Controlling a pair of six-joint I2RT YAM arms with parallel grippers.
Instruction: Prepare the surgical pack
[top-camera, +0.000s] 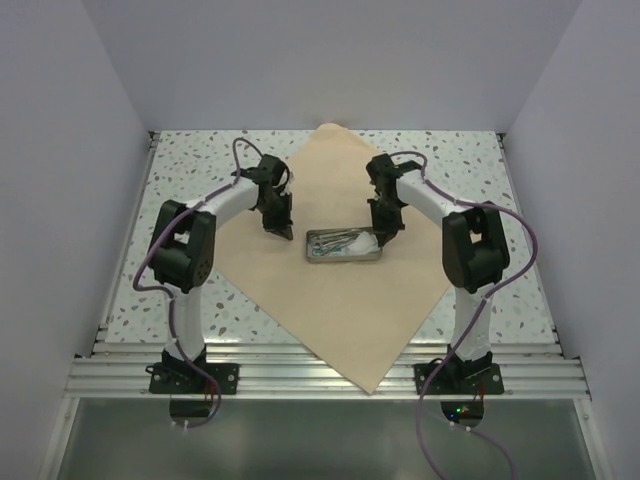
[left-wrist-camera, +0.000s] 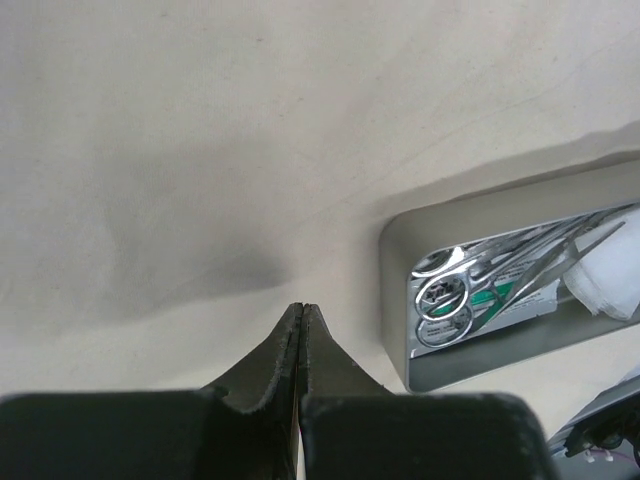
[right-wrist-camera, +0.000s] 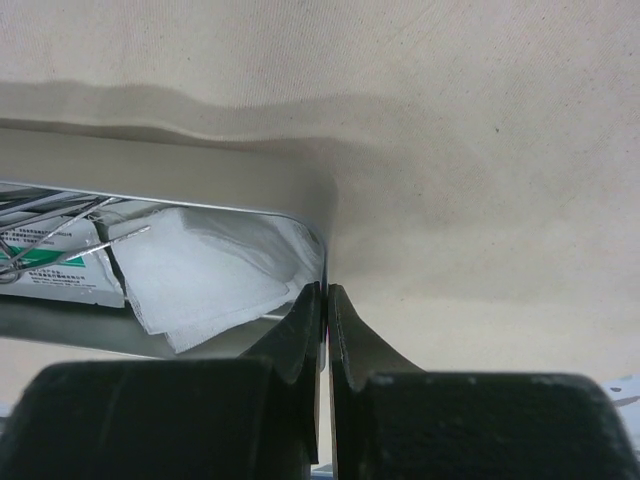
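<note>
1. The wrap (top-camera: 300, 300) lies flat as a diamond. Its near corner hangs past the table (top-camera: 130, 290) edge, between the arm bases.
2. The tray (top-camera: 340, 259) sits about mid-wrap, with the instruments (top-camera: 326, 240) toward its left and the gauze (top-camera: 366, 242) at its right end.
3. The left gripper (left-wrist-camera: 302, 318) has its fingers pressed together on nothing. It is over bare wrap, just beside the tray's left end.
4. The right gripper (right-wrist-camera: 326, 300) is clenched and seems to pinch the rim at the tray's right end, next to the gauze.
5. The tray looks loaded, so the step in hand is probably setting it square on the wrap. No corner is folded yet.
6. Next, the right fingers should let go of the rim. Then a gripper must open, pinch a wrap corner low against the table, and fold it over the tray without dragging the tray along.
</note>
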